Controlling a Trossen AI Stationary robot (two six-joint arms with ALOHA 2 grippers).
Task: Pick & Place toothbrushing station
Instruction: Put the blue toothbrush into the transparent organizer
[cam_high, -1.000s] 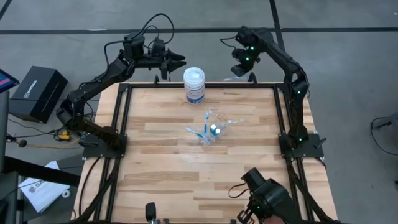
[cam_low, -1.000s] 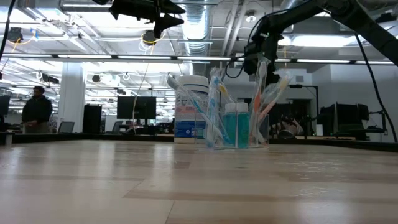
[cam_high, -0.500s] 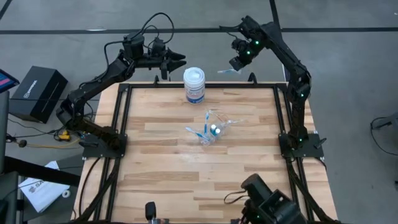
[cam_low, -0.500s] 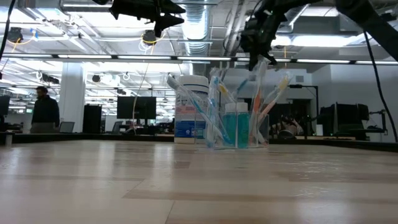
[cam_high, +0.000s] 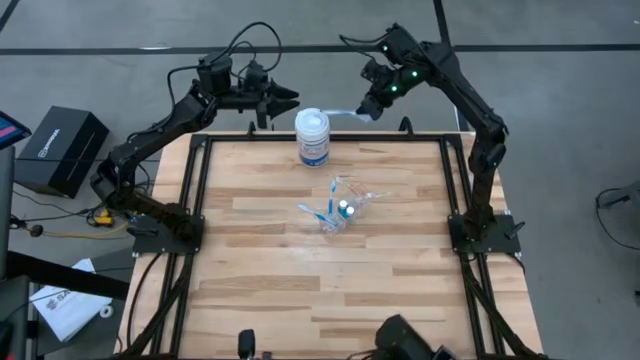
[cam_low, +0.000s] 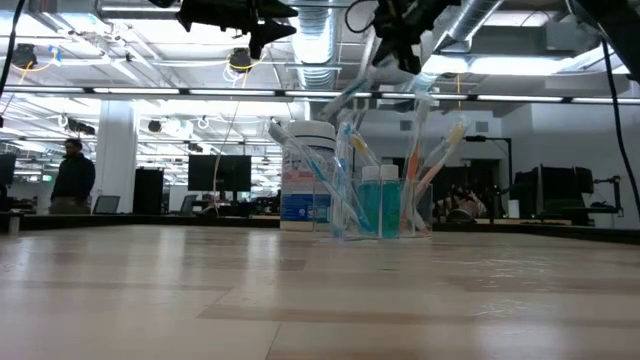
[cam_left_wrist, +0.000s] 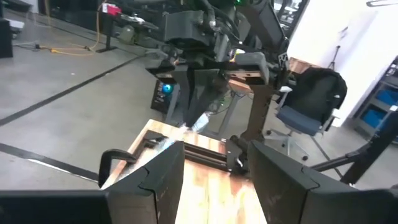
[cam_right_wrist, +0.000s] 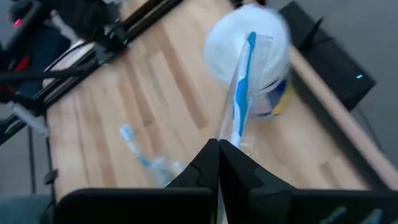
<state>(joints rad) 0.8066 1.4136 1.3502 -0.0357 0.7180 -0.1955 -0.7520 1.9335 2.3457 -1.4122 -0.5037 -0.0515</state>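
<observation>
1. Looking level across your wooden table (cam_low: 300, 300), you meet bare boards first, then the see-through plastic holder (cam_low: 385, 190) standing upright near the middle.
2. Inside the holder, thin blue-and-white toothbrushes (cam_low: 340, 190) lean at angles, beside two tiny cylinders (cam_high: 344, 208) with white tops.
3. From above, one blue toothbrush (cam_high: 312, 211) pokes out of the holder toward the left arm's side.
4. Just behind the holder, near the table's far edge, stands the white jar with a blue label (cam_high: 312, 136), upright and apart from the holder.
5. Your right gripper (cam_high: 371, 108) hangs high above the far edge, just beside the jar's top.
6. Its fingers are pinched fully together on a wrapped toothbrush (cam_right_wrist: 241, 87), whose blue-and-white length points out over the jar's lid.
7. Your left gripper (cam_high: 290, 97) hovers in the air at the far edge, on the jar's other side.
8. Its fingers (cam_left_wrist: 155, 180) stand well apart and hold nothing.
9. Far beyond the table, a person (cam_low: 74, 176) stands in the room.
</observation>
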